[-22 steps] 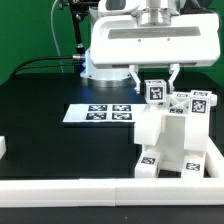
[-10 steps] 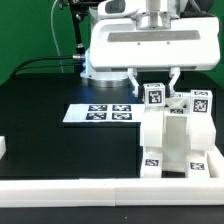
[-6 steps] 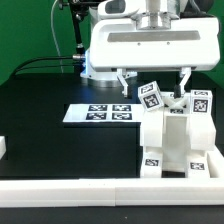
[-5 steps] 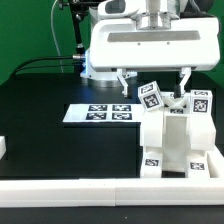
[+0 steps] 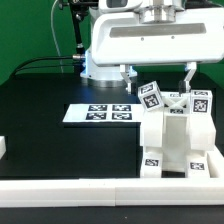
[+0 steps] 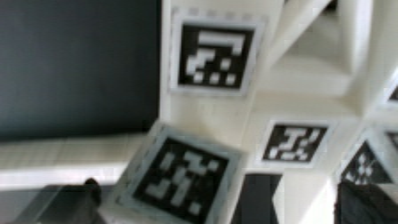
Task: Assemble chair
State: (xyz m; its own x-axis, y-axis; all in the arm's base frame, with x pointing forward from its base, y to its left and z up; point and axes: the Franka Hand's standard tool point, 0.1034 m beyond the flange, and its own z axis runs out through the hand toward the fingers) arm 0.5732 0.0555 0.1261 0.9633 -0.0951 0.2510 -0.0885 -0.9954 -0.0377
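Note:
The white chair assembly [image 5: 170, 135], carrying several tags, stands at the exterior view's right against the front rail. A small white tagged part [image 5: 150, 97] rests tilted on its top. My gripper [image 5: 157, 78] hangs just above that part, jaws wide apart and holding nothing; one finger [image 5: 127, 75] shows on each side. In the wrist view the tilted tagged part [image 6: 187, 175] lies between my fingers [image 6: 71, 200] without touching them, and a taller tagged piece [image 6: 217, 55] of the chair rises behind it.
The marker board [image 5: 100, 113] lies flat on the black table at the middle. A white rail [image 5: 90, 190] runs along the front edge. A small white piece [image 5: 3, 148] sits at the exterior view's far left.
My gripper was shut on the small tagged part, then opened and let it go. The part tipped over on top of the chair. The fingers have shifted slightly at the same height.

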